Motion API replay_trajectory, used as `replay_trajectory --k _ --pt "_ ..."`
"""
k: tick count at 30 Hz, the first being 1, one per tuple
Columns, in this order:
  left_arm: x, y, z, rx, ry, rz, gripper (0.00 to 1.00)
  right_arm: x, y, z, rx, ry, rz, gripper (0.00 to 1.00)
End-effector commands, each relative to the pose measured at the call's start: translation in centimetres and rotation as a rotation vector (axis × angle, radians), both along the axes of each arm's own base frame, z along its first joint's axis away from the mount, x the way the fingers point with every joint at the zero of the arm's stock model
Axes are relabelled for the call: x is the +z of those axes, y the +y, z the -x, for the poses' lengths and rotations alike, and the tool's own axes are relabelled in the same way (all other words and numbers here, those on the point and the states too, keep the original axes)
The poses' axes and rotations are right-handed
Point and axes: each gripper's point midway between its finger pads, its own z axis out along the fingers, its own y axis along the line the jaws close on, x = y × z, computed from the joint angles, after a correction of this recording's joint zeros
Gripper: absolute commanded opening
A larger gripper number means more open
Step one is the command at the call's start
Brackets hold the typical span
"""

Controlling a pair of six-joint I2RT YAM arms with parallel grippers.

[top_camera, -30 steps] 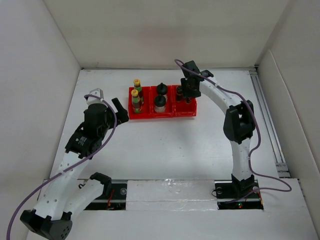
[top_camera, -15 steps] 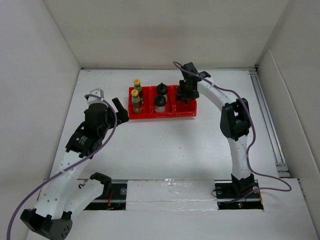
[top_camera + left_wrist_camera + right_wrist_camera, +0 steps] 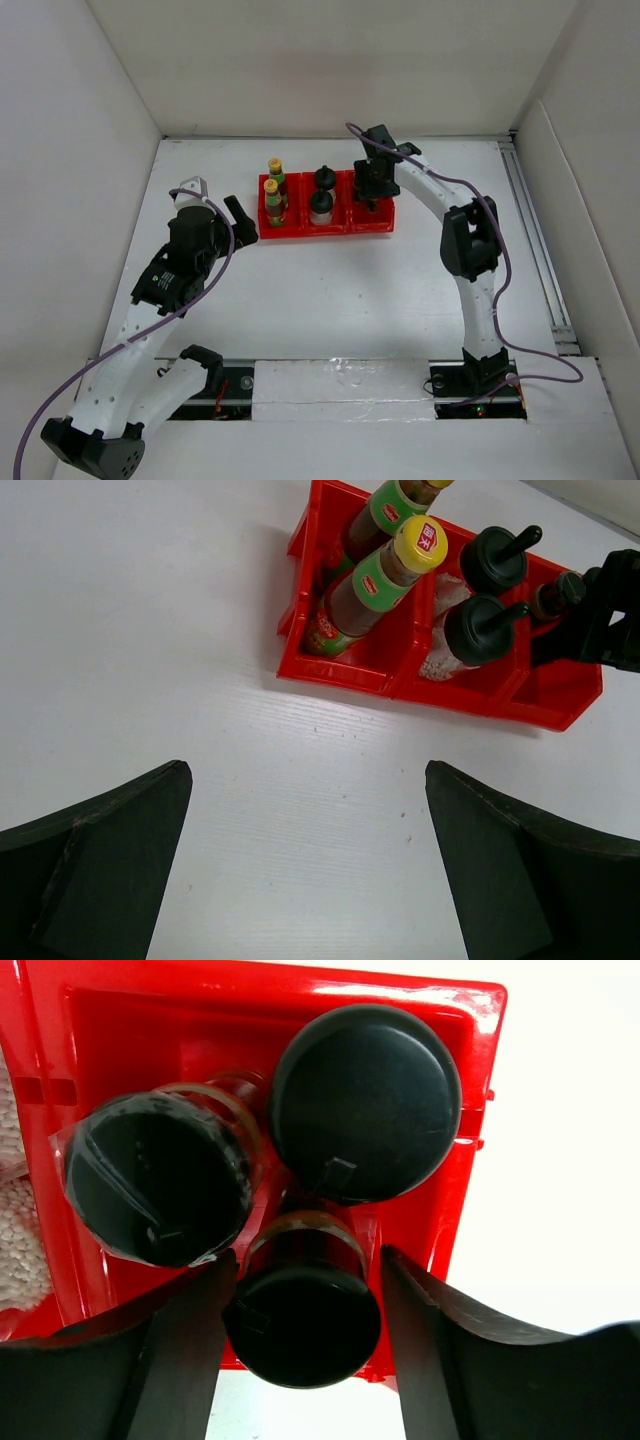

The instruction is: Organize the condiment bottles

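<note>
Left pincer (image 3: 305,772): it hangs wide open with nothing in it, over bare bench (image 3: 150,630) near the red tray's (image 3: 340,676) left front corner.
Progress: you have all seven bottles in the tray, sorted by kind, one kind to a compartment. None shows loose on the bench.
Left compartment: the two tall yellow-capped bottles (image 3: 385,575) stand one behind the other with caps up. Their long axes run about vertical; I cannot tell if there is a slight lean.
Middle compartment: the two white jars (image 3: 470,635) are upright, black lids on top, also front and back.
Right compartment: the three dark-capped shakers (image 3: 365,1100) are packed touching, caps facing straight up at the wrist camera, axes vertical.
Right pincer (image 3: 305,1330): its fingers straddle the nearest shaker (image 3: 300,1325), close against the cap. They are opening, letting it go.
Left to do: as I judge it, only make sure that shaker is released, then lift the right arm straight up and away.
</note>
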Motion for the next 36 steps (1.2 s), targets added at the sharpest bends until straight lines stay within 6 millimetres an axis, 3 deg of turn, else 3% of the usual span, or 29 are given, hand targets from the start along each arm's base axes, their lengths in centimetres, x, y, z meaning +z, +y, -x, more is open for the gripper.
replay_trajectory --k 1,8,15,18,19,20,22,24,25,26,27,29,30,31,33,36 --pt "0.7 0.1 -0.3 0.011 -0.03 0.009 0.99 4.0 -0.6 -1.3 -0.011 -0.096 -0.015 0.67" --pt "0.6 0.2 -0.3 0.015 -0.026 0.009 0.99 7.0 -0.9 -0.5 -0.013 -0.13 -0.035 0.68" --pt "0.7 0.4 -0.3 0.032 -0.027 0.007 0.99 12.7 -1.0 1.5 0.011 -0.215 -0.107 0.68" --pt "0.8 0.9 -0.3 0.057 -0.029 0.0 0.99 15.4 -2.2 3.4 -0.001 -0.258 -0.109 0.68" --pt "0.9 1.0 -0.2 0.066 -0.03 0.001 0.99 14.8 -2.3 4.6 0.004 -0.244 -0.094 0.68" --pt "1.1 1.2 -0.3 0.075 -0.034 0.003 0.99 17.2 -2.5 6.0 0.007 -0.301 -0.107 0.68" --pt "1.2 1.5 -0.1 0.091 -0.038 -0.001 0.99 18.3 -2.4 8.0 0.014 -0.335 -0.126 0.68" --pt "1.6 2.0 0.0 0.12 -0.052 0.002 0.99 20.5 -2.7 12.9 0.038 -0.419 -0.155 0.69" --pt "1.7 2.0 0.1 0.12 -0.056 0.004 0.99 20.7 -2.6 12.8 0.038 -0.428 -0.159 0.69" --pt "2.0 2.2 0.2 0.129 -0.059 0.004 0.99 19.7 -3.2 14.3 0.036 -0.421 -0.137 0.7" --pt "2.0 2.5 0.3 0.145 -0.059 0.005 0.99 22.1 -3.6 16.6 0.042 -0.485 -0.184 0.7" --pt "2.6 2.9 0.7 0.159 -0.078 0.012 0.99 22.8 -4.8 18.8 0.028 -0.517 -0.19 0.71" --pt "3.0 3.1 0.8 0.167 -0.089 0.014 0.99 23.7 -5.6 21.0 0.034 -0.559 -0.222 0.75" --pt "3.5 3.3 1.1 0.172 -0.105 0.019 0.99 24.1 -6.1 21.9 0.033 -0.58 -0.238 0.87" --pt "4.5 4.0 1.7 0.195 -0.121 0.014 0.99 25.1 -7.7 24.4 0.038 -0.636 -0.291 1.0" --pt "5.8 5.2 2.7 0.237 -0.148 0.005 0.99 25.5 -9.1 26.7 0.055 -0.648 -0.307 1.0"
